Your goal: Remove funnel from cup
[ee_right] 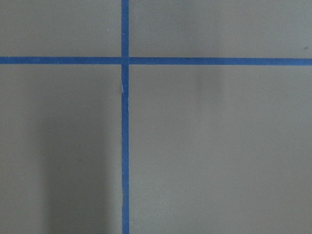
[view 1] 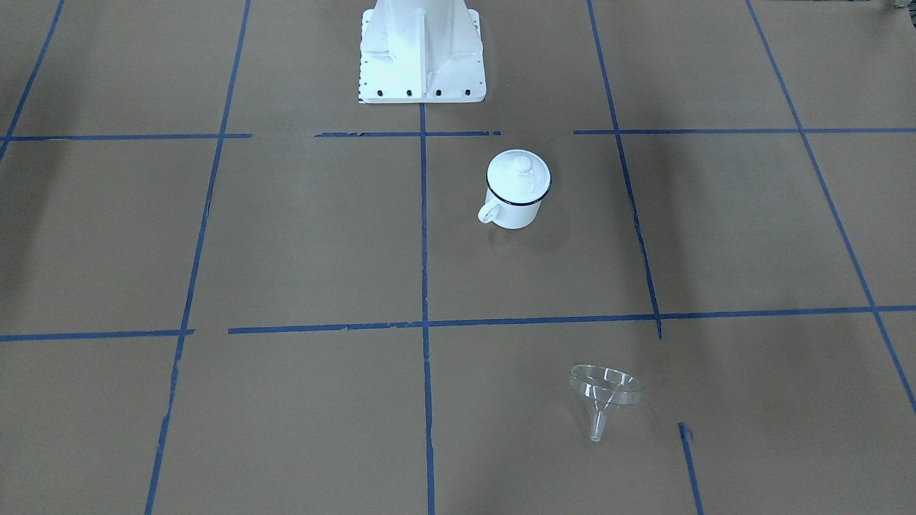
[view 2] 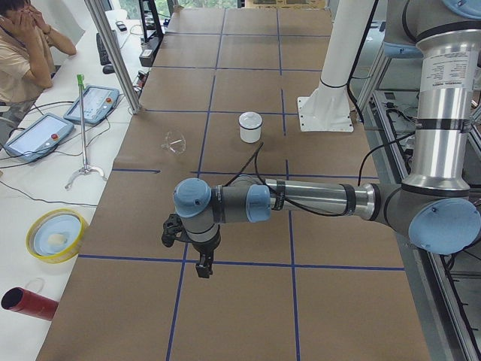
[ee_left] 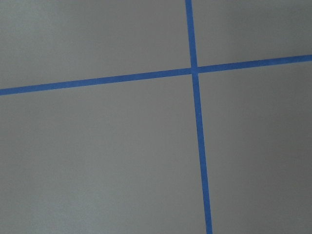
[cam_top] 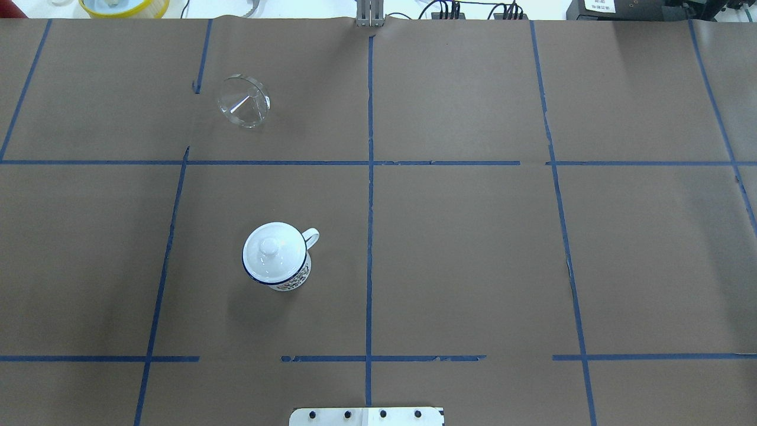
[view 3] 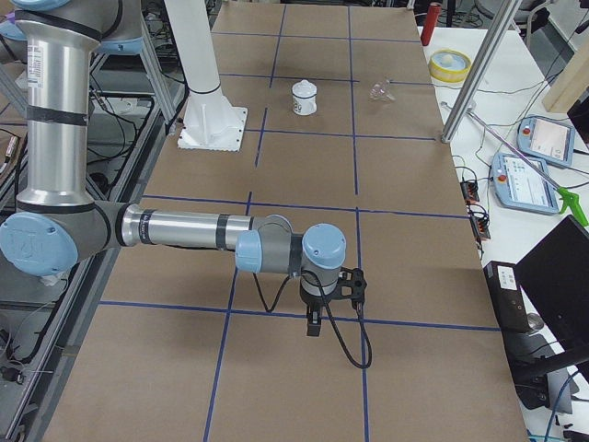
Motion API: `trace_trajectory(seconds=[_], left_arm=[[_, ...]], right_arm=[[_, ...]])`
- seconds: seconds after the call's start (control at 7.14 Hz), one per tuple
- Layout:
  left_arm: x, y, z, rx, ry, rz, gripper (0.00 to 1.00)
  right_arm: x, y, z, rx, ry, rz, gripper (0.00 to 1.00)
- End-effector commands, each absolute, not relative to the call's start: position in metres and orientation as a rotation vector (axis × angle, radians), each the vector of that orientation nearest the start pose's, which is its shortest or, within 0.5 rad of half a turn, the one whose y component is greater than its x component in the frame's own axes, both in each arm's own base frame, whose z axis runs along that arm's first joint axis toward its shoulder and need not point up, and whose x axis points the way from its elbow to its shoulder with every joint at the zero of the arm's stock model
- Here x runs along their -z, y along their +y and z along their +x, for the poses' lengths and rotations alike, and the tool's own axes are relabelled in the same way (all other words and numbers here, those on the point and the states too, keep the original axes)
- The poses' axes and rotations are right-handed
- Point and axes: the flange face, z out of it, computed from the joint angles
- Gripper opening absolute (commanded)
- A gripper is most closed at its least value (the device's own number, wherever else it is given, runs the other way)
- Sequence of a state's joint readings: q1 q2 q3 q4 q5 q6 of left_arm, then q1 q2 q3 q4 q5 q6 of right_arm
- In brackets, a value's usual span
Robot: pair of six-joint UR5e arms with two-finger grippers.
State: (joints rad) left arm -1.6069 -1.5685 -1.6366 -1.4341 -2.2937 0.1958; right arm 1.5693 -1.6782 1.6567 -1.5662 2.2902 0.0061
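The clear funnel [view 1: 605, 390] lies on its side on the brown paper, apart from the cup; it also shows in the overhead view [cam_top: 243, 102]. The white cup [view 1: 517, 213] with a dark blue rim stands upright [cam_top: 295, 278] with a white knobbed lid [cam_top: 271, 251] on top. My left gripper [view 2: 201, 267] hangs over bare table far from both, seen only in the exterior left view. My right gripper [view 3: 315, 322] hangs over the other end, seen only in the exterior right view. I cannot tell whether either is open. Both wrist views show only paper and blue tape.
The white robot pedestal [view 1: 422, 50] stands behind the cup. Blue tape lines grid the paper. Beyond the table's far edge are a yellow bowl [view 2: 54, 235], a red cylinder [view 2: 26, 303], teach pendants [view 2: 92, 104] and a seated operator [view 2: 22, 37].
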Motion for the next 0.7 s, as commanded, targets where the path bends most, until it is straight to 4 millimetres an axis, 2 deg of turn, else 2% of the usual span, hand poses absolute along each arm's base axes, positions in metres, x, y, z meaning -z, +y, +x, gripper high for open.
trace_trajectory(seconds=[0.0, 0.14, 0.56], left_arm=[[-0.6312, -0.4848, -0.0846, -0.139, 0.723, 0.042, 1.00], [-0.6239, -0.4839, -0.0853, -0.143, 0.722, 0.055, 1.00], [-0.6245, -0.4826, -0.0851, -0.142, 0.723, 0.054, 1.00]], right_arm=[[-0.6701, -0.4451, 0.0670, -0.010, -0.719, -0.019, 1.00], [-0.6701, -0.4451, 0.0670, -0.010, -0.719, -0.019, 1.00], [-0.6701, -0.4451, 0.0670, -0.010, -0.719, -0.019, 1.00]])
